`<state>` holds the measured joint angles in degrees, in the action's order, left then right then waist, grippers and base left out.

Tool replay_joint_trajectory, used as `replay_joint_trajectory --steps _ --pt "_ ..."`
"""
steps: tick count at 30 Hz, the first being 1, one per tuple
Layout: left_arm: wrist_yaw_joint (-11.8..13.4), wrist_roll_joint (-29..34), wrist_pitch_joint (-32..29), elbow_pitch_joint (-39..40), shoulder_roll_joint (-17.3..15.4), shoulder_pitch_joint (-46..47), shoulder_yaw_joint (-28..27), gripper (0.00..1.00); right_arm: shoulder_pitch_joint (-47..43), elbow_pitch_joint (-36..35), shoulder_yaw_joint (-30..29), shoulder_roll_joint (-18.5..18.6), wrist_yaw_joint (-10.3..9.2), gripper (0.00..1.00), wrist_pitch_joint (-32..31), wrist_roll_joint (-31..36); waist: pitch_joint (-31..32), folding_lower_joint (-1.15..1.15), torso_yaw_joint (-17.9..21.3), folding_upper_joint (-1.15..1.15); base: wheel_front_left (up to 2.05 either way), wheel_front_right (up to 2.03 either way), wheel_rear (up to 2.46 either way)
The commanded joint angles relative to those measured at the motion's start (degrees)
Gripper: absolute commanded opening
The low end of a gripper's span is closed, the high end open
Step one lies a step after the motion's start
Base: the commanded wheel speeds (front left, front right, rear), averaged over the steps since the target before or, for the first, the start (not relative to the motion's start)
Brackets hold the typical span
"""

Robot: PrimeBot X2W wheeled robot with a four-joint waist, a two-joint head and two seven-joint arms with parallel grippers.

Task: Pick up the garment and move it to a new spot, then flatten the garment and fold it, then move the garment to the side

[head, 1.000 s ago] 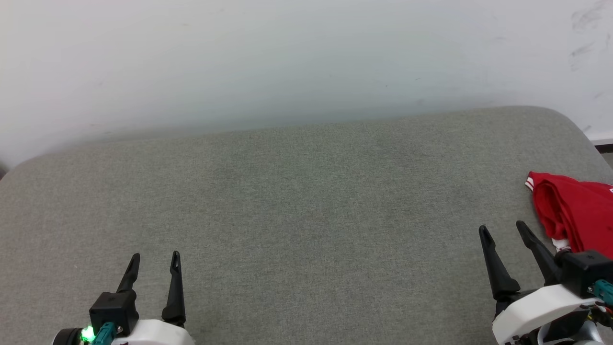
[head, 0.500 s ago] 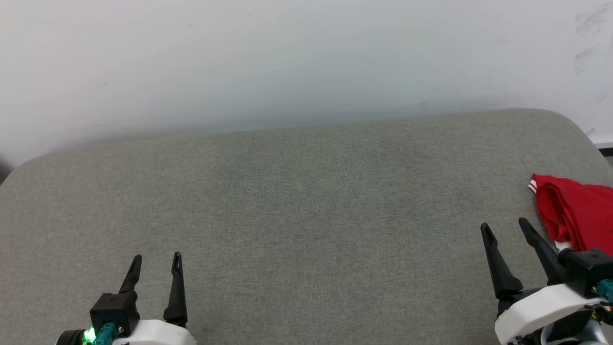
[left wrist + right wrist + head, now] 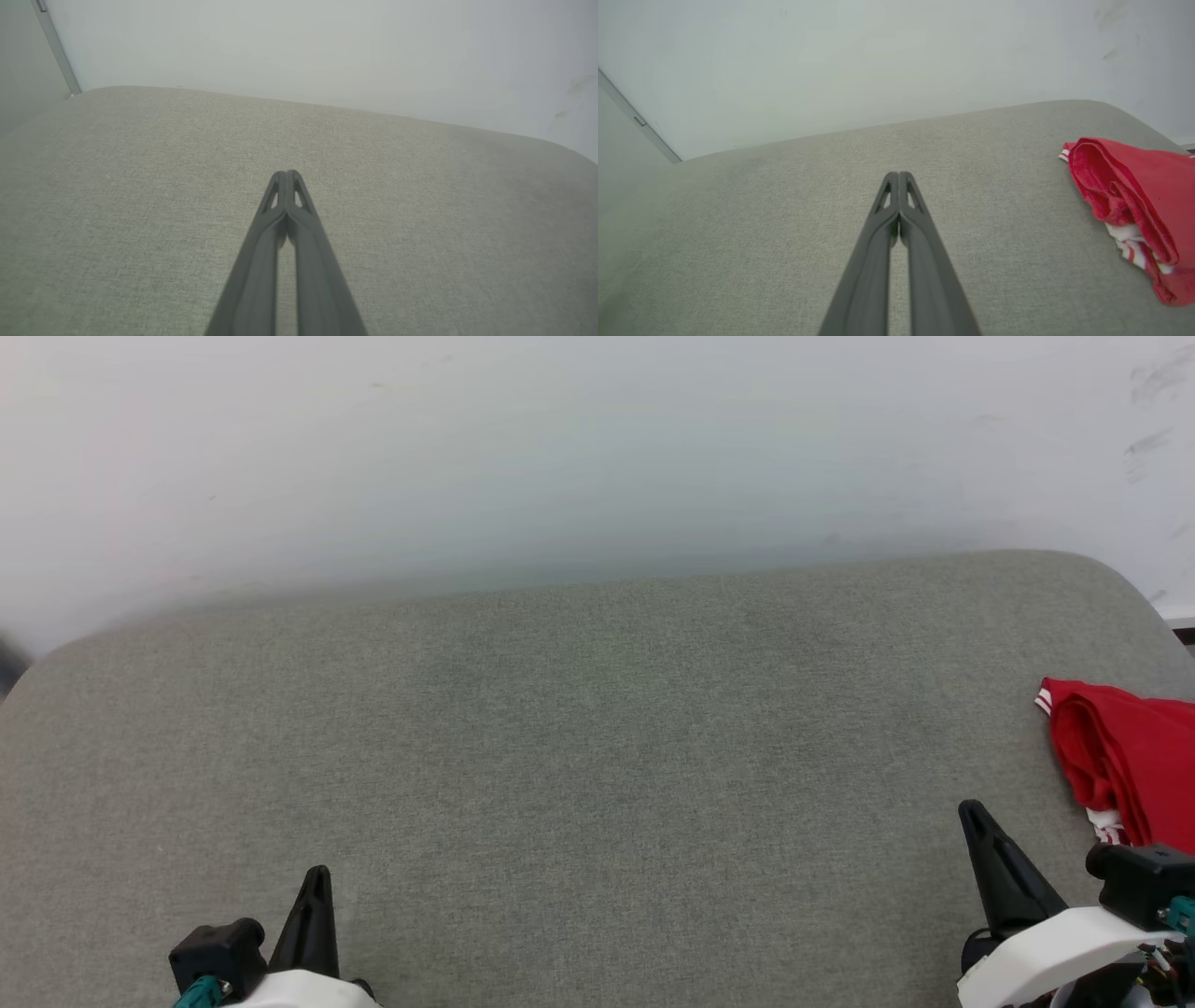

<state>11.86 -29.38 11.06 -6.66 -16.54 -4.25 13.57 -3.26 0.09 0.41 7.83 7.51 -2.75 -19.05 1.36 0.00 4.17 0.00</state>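
Note:
The garment (image 3: 1125,756), a bunched red shirt with white-and-red striped trim, lies at the right edge of the grey cushioned surface (image 3: 597,737); the right wrist view has the garment (image 3: 1134,200) at its right side. My right gripper (image 3: 976,814) is shut with nothing in it, low at the right, a short way to the left of the garment and apart from it. Its closed fingertips (image 3: 898,176) hover over bare cushion. My left gripper (image 3: 317,877) is shut and empty at the lower left, its fingertips (image 3: 286,174) pressed together above bare cushion.
A pale wall (image 3: 597,457) rises behind the cushion's far edge. The cushion's rounded corners show at the far left (image 3: 37,663) and far right (image 3: 1120,579). A grey strip (image 3: 56,46) runs down the wall's corner in the left wrist view.
Both grippers have gone from open to shut, closing on nothing. The head camera has tilted slightly, so the cushion and garment sit a little lower in the picture.

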Motion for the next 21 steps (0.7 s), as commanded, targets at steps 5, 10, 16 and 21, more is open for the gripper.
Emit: replay_joint_trajectory --steps 5,10,16,21 --pt "-1.76 -5.83 -1.31 -0.04 0.71 2.28 -2.11 0.00 2.08 0.43 -0.88 -0.37 0.00 0.00 -0.33 -6.63 -0.07 0.00 -0.19 0.00 0.00 0.00 0.00" --pt "-3.10 -10.11 -2.38 -0.73 1.54 2.97 -3.27 0.00 2.66 1.39 -1.33 -0.70 -0.01 0.00 -0.58 -11.47 -0.13 0.00 -0.37 0.00 0.00 0.00 0.00" --pt "-4.56 -14.93 -3.59 -1.44 2.46 3.73 -4.64 0.00 3.33 2.50 -1.85 -1.09 -0.01 0.00 -0.87 -16.95 -0.21 0.00 -0.58 0.00 0.00 0.00 0.00" --pt "-5.71 -18.68 -4.55 -1.98 3.25 4.37 -5.68 0.00 3.85 3.35 -2.26 -1.38 -0.01 0.00 -1.08 -21.21 -0.27 0.00 -0.76 0.00 0.00 0.00 0.00"
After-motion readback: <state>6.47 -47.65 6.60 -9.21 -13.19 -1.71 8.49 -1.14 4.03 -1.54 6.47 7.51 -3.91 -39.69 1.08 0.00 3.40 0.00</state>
